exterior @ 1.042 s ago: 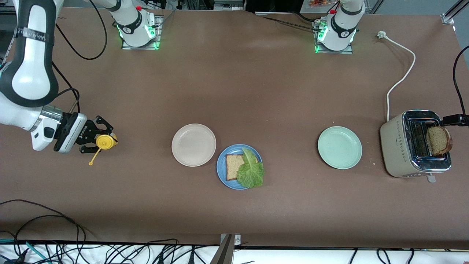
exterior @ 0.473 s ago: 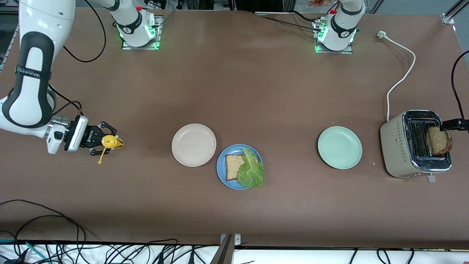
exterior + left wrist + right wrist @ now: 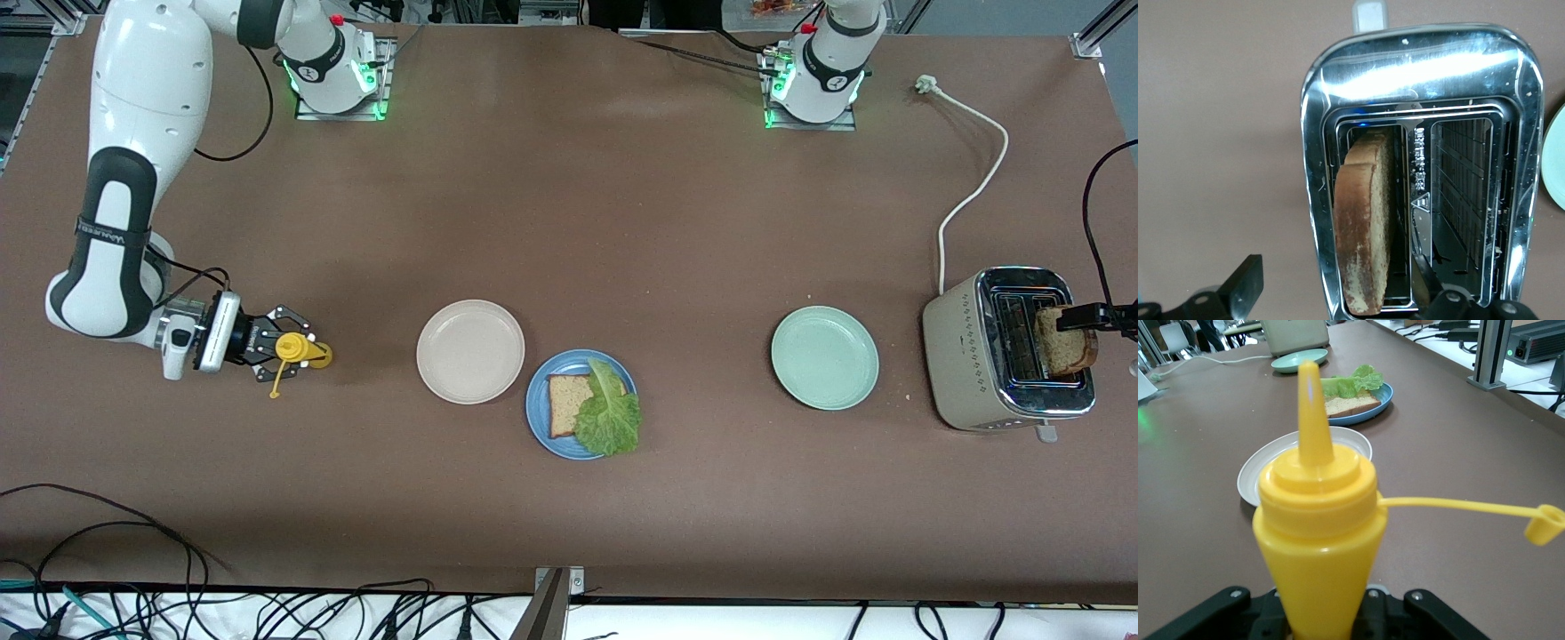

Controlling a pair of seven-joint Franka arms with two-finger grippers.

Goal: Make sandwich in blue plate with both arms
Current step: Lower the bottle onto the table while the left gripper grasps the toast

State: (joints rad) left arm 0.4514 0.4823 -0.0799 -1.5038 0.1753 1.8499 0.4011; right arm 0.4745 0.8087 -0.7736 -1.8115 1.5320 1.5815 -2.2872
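White arms [image 3: 142,98], grey bands, blk cables, green-lit bases.

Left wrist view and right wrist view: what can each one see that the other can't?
Only the left wrist view shows the toaster slots from above, a bread slice standing in one, the open left gripper around it. Only the right wrist view shows the yellow squeeze bottle held in the right gripper, the beige plate and the blue plate with bread and lettuce. Both show the brown table and the mint-green plate.

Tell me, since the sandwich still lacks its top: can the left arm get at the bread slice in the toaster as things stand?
Probably yes. The bread slice stands up out of the toaster slot, and the left gripper hangs open right over it, a finger to each side, nothing between.
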